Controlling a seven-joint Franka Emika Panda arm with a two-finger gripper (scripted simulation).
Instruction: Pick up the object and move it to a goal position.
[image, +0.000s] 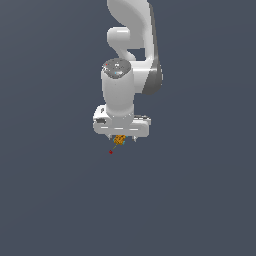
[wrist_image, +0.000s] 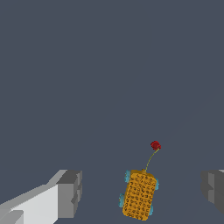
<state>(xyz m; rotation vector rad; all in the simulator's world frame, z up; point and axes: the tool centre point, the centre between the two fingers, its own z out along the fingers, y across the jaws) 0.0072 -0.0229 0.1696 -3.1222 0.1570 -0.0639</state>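
Observation:
The object (wrist_image: 140, 194) is a tiny orange-yellow bumpy block with a thin dark stalk ending in a small red blob (wrist_image: 155, 145). It lies below my two fingers, with a clear gap to each. In the exterior view the object (image: 119, 140) shows just under the white hand, with the red blob (image: 111, 152) below it and toward that view's left. My gripper (image: 121, 138) is open, pointing straight down above the object. In the wrist view one grey fingertip (wrist_image: 70, 192) stands on one side of the object and the other at the frame's edge; the gripper (wrist_image: 141, 190) touches nothing.
A plain dark grey-blue surface (image: 200, 200) fills both views. The white arm (image: 127, 60) rises above the hand. No other objects or edges show.

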